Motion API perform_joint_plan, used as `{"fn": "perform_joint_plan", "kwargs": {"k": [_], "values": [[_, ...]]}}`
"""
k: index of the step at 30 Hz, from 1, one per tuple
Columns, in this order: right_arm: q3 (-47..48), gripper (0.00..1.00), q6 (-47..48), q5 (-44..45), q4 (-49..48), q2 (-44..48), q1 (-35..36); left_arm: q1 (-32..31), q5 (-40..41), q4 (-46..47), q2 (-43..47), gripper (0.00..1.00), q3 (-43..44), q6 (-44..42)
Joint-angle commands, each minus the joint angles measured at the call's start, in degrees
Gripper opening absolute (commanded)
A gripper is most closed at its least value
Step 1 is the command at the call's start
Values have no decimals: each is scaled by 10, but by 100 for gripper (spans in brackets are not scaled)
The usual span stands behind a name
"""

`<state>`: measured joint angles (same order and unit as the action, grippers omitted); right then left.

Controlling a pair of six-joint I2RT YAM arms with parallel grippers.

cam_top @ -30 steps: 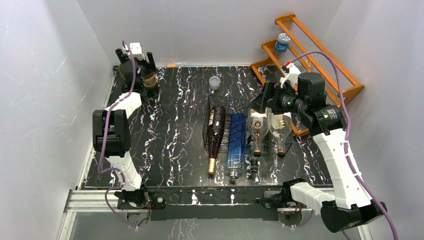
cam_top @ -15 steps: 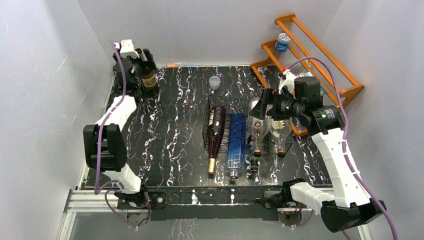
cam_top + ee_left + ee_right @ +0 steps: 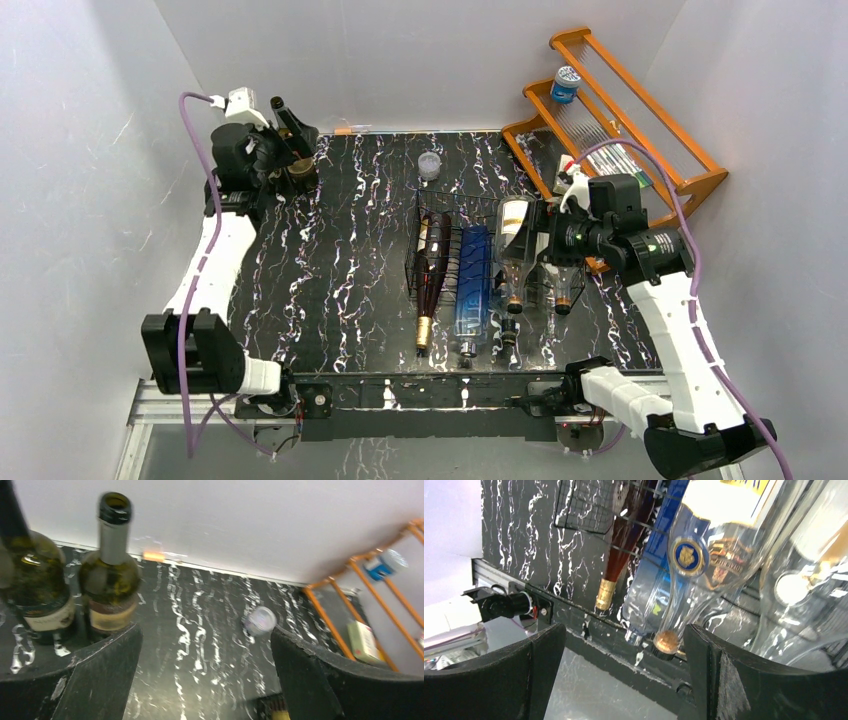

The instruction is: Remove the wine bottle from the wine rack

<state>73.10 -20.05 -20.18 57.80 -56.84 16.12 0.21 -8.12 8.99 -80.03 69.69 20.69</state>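
Observation:
The black wire wine rack [image 3: 450, 262] lies mid-table with several bottles side by side: a dark red one [image 3: 431, 270], a blue one [image 3: 471, 285] and two clear ones [image 3: 515, 262] [image 3: 563, 270]. My right gripper [image 3: 533, 232] is open and empty, hovering over the middle of the clear bottles. Its wrist view looks down the bottles past the open gripper [image 3: 624, 647], with the clear corked bottle [image 3: 704, 570] between the red bottle [image 3: 616, 555] and the second clear bottle [image 3: 804, 580]. My left gripper [image 3: 290, 135] [image 3: 205, 652] is open and empty at the far left, beside two upright green bottles [image 3: 107, 585].
An orange wooden slatted shelf [image 3: 690, 180] stands at the back right, holding a blue-capped jar [image 3: 566, 83] and a small box [image 3: 364, 640]. A small clear cup [image 3: 429, 165] sits behind the rack. White walls close in on three sides.
My right gripper has dropped lower and shifted toward the front over the clear bottles. My left arm has stretched out, and its gripper has risen beside the upright bottles.

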Motion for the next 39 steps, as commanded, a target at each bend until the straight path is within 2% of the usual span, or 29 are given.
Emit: {"fn": "perform_joint_plan", "kwargs": {"k": [1, 8, 14, 18, 23, 32, 39], "values": [[-29, 98, -34, -24, 38, 30, -3, 2, -123, -9, 56, 98, -35, 37], [-99, 98, -108, 18, 52, 78, -2, -5, -170, 50, 105, 98, -141, 31], [-122, 97, -115, 57, 59, 81, -3, -79, -142, -11, 113, 98, -120, -31], [-155, 93, -135, 52, 32, 87, -2, -139, -90, -32, 133, 98, -123, -63], [-182, 81, -146, 44, 10, 74, 1, -179, -44, -39, 152, 98, -132, -81], [-183, 80, -163, 57, -27, 51, 23, -193, -42, -43, 152, 98, -132, -85], [-203, 77, -201, 96, -63, 26, 82, -197, -41, -42, 151, 98, -133, -87]]}}
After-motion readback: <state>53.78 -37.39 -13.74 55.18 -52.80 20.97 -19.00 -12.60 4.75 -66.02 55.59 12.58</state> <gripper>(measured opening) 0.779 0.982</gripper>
